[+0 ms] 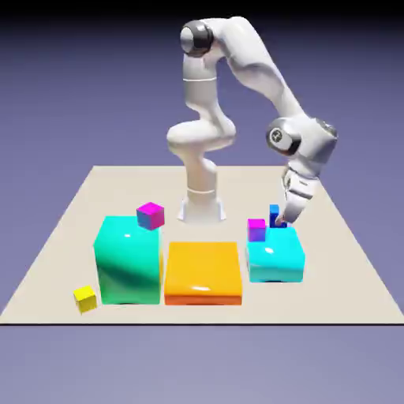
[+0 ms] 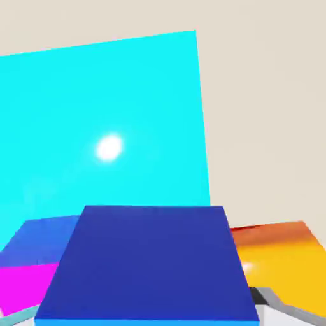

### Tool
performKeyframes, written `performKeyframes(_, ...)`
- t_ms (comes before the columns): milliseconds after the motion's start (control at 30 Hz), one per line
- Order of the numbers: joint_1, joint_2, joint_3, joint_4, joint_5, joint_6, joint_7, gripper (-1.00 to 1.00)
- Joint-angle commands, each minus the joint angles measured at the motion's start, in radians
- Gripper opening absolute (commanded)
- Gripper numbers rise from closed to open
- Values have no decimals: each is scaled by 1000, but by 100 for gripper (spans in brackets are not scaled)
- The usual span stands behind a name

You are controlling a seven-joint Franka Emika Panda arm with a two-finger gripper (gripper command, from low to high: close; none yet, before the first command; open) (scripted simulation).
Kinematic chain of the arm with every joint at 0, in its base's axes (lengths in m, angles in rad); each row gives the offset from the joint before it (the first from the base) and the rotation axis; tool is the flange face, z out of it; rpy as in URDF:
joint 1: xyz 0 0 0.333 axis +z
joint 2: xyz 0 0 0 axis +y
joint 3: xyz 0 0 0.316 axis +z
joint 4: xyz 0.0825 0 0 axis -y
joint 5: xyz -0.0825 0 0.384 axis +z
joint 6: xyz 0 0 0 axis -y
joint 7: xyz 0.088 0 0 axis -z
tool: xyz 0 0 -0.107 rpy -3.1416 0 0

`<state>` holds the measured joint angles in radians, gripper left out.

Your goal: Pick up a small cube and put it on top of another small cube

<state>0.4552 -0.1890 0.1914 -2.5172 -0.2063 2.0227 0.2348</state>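
The small deep-blue cube (image 1: pixel 275 215) is over the back of the low teal block (image 1: pixel 276 259) on the exterior view's right, next to a small magenta cube (image 1: pixel 256 229). My gripper (image 1: pixel 287 216) comes down onto it from above and is shut on it. In the hand view the deep-blue cube (image 2: pixel 149 261) fills the bottom middle, with grey fingertips (image 2: pixel 269 299) showing at its lower corners. The magenta cube (image 2: pixel 25 286) lies at the lower left, and teal (image 2: pixel 102 127) fills the space beyond. I cannot tell whether the blue cube rests on the block or hangs just above it.
A tall teal block (image 1: pixel 126 260) stands at the exterior view's left with a second magenta cube (image 1: pixel 150 215) on top. A flat orange block (image 1: pixel 201 272) lies in the middle, also seen as orange block (image 2: pixel 280 251). A small yellow cube (image 1: pixel 85 298) sits on the table near the front left.
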Motion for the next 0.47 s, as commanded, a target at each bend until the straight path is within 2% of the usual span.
performKeyframes(0, -13, -36, 16, -21, 21, -26, 30, -100)
performKeyframes(67, -38, -109, 49, -64, 68, -80, 88, -100)
performKeyframes(233, -60, -22, 44, -181, 22, 118, 131, -100)
performKeyframes(267, -60, -22, 44, -181, 22, 118, 131, 100)
performKeyframes(433, -43, -101, 50, -83, 64, -55, 97, 100)
